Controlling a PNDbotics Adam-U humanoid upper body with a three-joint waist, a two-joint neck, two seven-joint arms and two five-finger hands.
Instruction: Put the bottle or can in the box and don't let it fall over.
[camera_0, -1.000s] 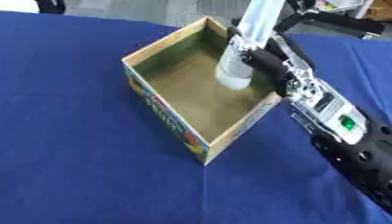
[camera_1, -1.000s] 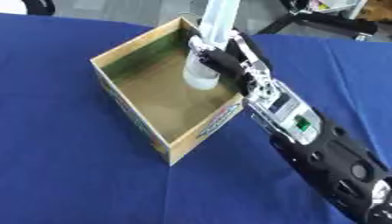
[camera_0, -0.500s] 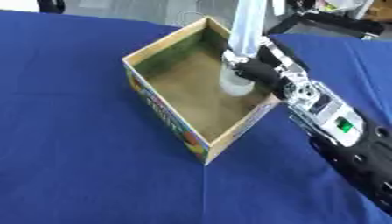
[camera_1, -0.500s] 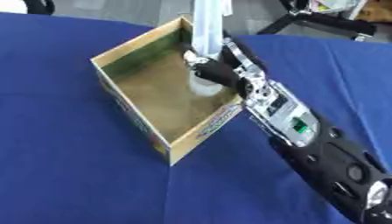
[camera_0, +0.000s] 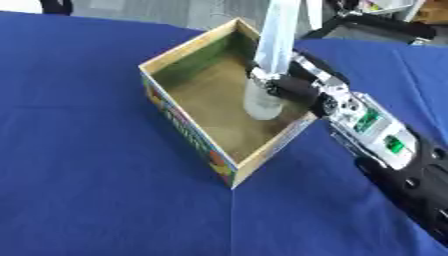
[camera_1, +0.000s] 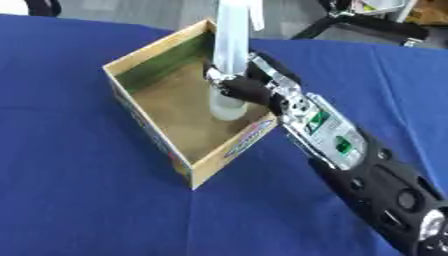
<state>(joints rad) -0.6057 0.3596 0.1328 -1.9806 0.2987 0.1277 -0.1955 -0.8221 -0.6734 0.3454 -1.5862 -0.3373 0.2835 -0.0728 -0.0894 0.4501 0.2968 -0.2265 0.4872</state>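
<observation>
Nearest you, the blue surface lies bare in front of the box, and your right forearm runs in from the lower right corner toward the box's right wall.

The cardboard box sits open-topped, one corner pointing toward you, its printed outer wall facing the lower left. Your right hand reaches over the right rim, fingers curled round the lower body of the bottle, which is pale, tall and clear. The bottle stands inside the box near the right wall, its base at or just above the brown floor; you cannot tell which from these views. It leans slightly, its top rising well above the rim.

Progress, judged from this: the bottle is already within the box walls, so the carry is done. What is left is to settle it upright, open the fingers and draw the hand out without brushing it.

The near obstacle is the right wall, just beside your fingers. Being tall and narrow, the bottle would likely tip easily on release.

Beyond the box, dark equipment stands off the surface's far edge, well apart. Your left hand shows in neither view.
</observation>
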